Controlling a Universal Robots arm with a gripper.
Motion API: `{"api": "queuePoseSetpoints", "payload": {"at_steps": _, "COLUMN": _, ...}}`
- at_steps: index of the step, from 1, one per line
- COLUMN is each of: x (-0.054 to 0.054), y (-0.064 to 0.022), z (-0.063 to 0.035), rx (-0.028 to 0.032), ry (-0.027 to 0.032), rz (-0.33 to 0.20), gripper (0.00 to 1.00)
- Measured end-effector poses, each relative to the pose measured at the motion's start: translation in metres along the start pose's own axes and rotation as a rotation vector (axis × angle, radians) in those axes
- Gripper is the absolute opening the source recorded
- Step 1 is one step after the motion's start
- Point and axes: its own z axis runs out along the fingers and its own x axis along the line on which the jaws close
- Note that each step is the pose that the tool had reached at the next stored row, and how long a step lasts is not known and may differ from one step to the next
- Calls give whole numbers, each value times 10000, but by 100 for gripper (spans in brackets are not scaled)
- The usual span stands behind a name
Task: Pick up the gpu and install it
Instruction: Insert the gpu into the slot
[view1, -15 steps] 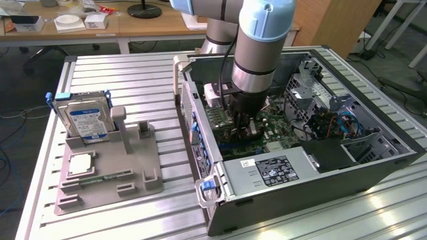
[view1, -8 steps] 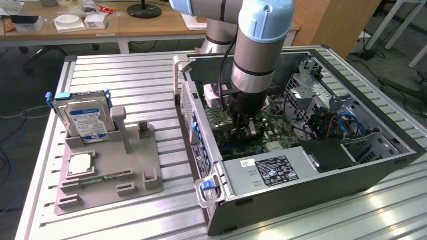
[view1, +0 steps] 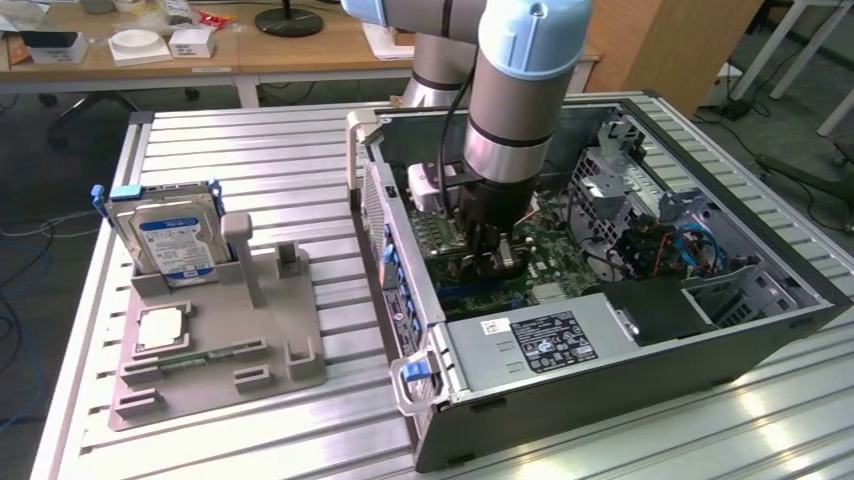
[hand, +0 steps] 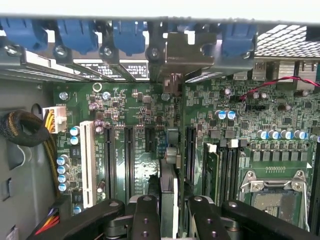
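While the single arm (view1: 514, 90) reaches down into the one open computer case (view1: 601, 410) on the desk (view1: 267, 150), its tool (view1: 487, 255) stands low over the motherboard (hand: 135, 107). In the wrist view the tool (hand: 172, 222) has its two fingers (hand: 145, 220) drawn close together, one on each face of the gpu (hand: 169, 190), and grips it. The gpu is seen edge-on, standing upright between the fingers. Its silver end bracket (hand: 182, 52) lies at the case's rear slot wall, among the blue retainer clips (hand: 75, 35). Whether the card's lower edge is seated in a slot cannot be told.

One white expansion slot (hand: 88, 162) lies well to one side of the card, with black slots between them. One CPU socket (hand: 272, 200), empty and with its frame closed, lies on the other side.

One power supply (view1: 547, 340) sits in the near end of the case. At the exterior view's left, one grey fixture (view1: 267, 330) rests on the desk. It carries one hard drive (view1: 171, 240), upright at its far end, and one square CPU chip (view1: 160, 328), flat and nearer.
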Motion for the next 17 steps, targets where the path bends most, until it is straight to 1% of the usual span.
{"api": "queuePoseSetpoints", "payload": {"at_steps": 10, "x": -13, "y": 0, "z": -2, "rx": -3, "ry": 6, "rz": -1, "gripper": 27}}
{"api": "queuePoseSetpoints", "payload": {"at_steps": 17, "x": -3, "y": 0, "z": -2, "rx": -3, "ry": 3, "rz": 0, "gripper": 27}}
